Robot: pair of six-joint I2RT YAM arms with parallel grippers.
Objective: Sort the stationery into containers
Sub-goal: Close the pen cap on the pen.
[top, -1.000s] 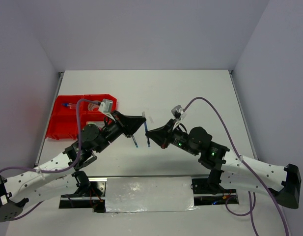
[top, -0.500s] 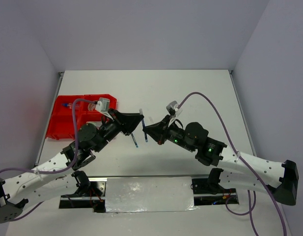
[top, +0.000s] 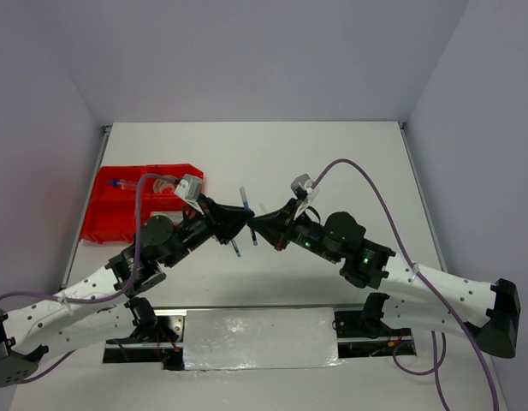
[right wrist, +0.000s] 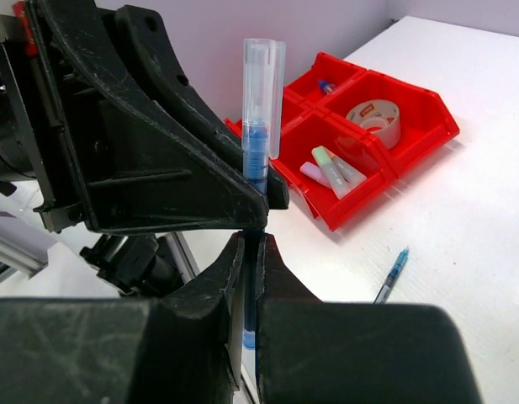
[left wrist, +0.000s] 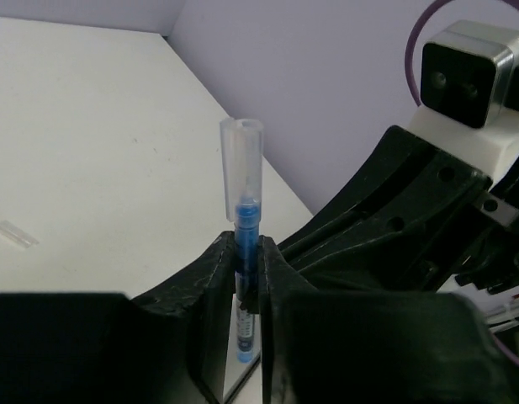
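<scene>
**Pen shared between two arms: drop risk at the changeover**

The blue pen (right wrist: 256,151) stands upright above the surface (top: 332,163), cap at 12 o'clock, where both arms meet. The right jaws are pressed together on its lower barrel. The left jaws flank the same barrel closely; whether they pinch it I cannot tell.

The red tray (top: 101,224) sits well apart at 9 o'clock, holding a tape roll (right wrist: 375,118) and markers (right wrist: 330,166) in separate compartments. A second pen (right wrist: 394,271) lies loose at 7 o'clock.

If the right jaws let go before the left hold firmly, the pen would likely fall and roll. If both clamp while one arm pulls away, the pen could twist askew.
</scene>
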